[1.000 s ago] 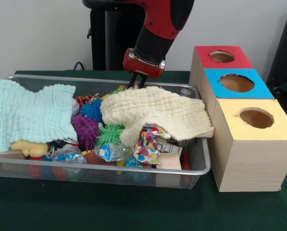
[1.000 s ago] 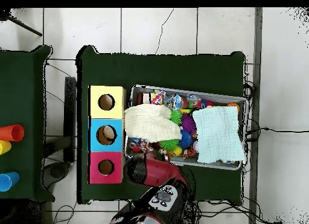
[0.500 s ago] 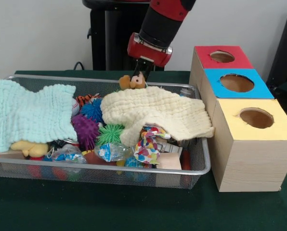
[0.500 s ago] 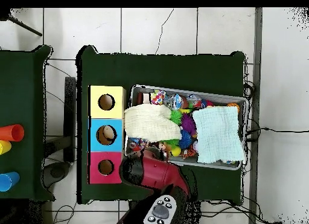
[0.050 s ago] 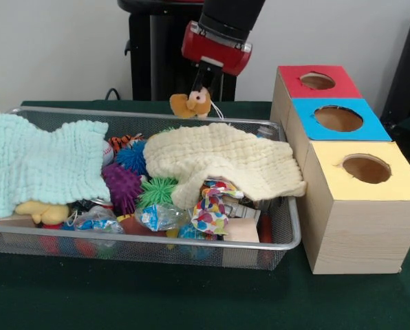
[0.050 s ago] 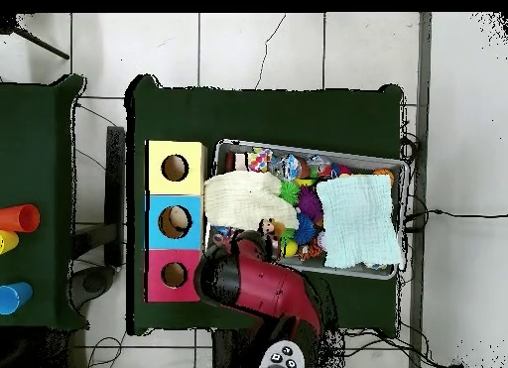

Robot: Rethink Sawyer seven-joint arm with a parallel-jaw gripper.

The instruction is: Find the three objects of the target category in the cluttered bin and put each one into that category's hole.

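- Front view: the claw now hangs clear above the wire bin, clenched on a small orange plush toy. A second ago its tips were down at the far edge of the cream cloth and no toy showed; half a second ago the toy was only just off that cloth. The lift means the pick has worked, so the next step is likely the carry to the box.
- Front view: the box with the red hole, blue hole and yellow hole stands beside the claw, toward the picture's right and lower than the toy. Below the claw, the cream cloth and a pale blue cloth cover much of the bin, so whatever lies under them is hidden.
- Overhead view: the arm covers the claw itself, so its grip cannot be read here. The plush toy shows just past the arm's end, over the cream cloth's edge, inside the bin's rim.
- Overhead view: something tan already sits inside the blue hole; I cannot tell what it is. Which hole suits the toy is not marked anywhere.
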